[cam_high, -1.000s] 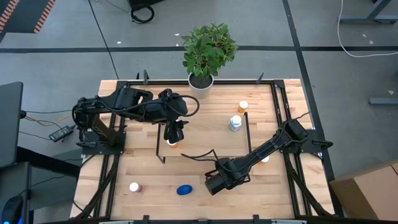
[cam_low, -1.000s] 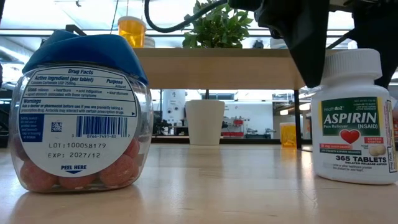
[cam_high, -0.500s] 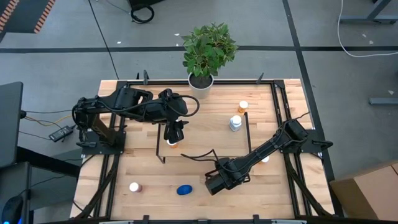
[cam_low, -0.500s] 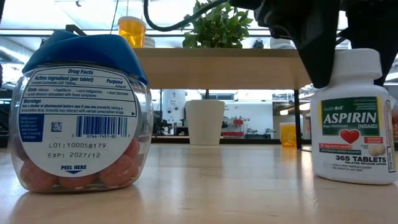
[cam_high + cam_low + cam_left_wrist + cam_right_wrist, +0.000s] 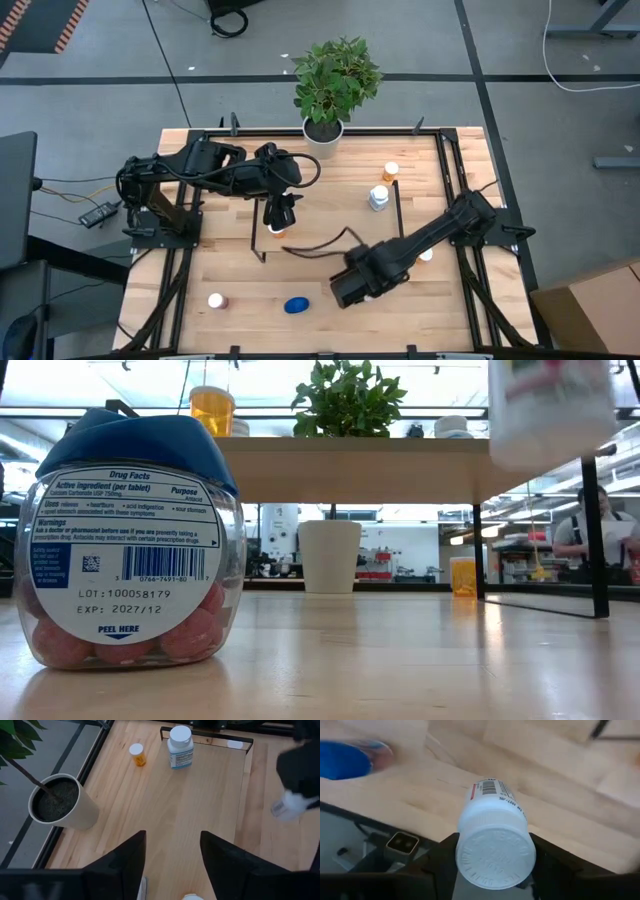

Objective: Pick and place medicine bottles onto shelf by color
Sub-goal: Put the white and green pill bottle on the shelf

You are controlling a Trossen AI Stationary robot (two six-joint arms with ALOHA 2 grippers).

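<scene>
On the wooden tabletop (image 5: 230, 275), a white aspirin bottle (image 5: 495, 837) hangs clear of the surface, clamped cap-first between the fingers of the right gripper (image 5: 352, 288) near the front edge. Just beside it on the table lies the blue oval bottle (image 5: 295, 305). The left gripper (image 5: 279, 218) hovers over the shelf (image 5: 330, 215) with fingers spread above a white-capped orange bottle (image 5: 277, 230). An orange bottle (image 5: 390, 171) stands on the table behind the shelf, and a larger white bottle (image 5: 378, 197) stands further back on the shelf.

White-capped aspirin bottle (image 5: 495, 847) — blue oval bottle (image 5: 295, 305) — orange bottle (image 5: 390, 172).
</scene>
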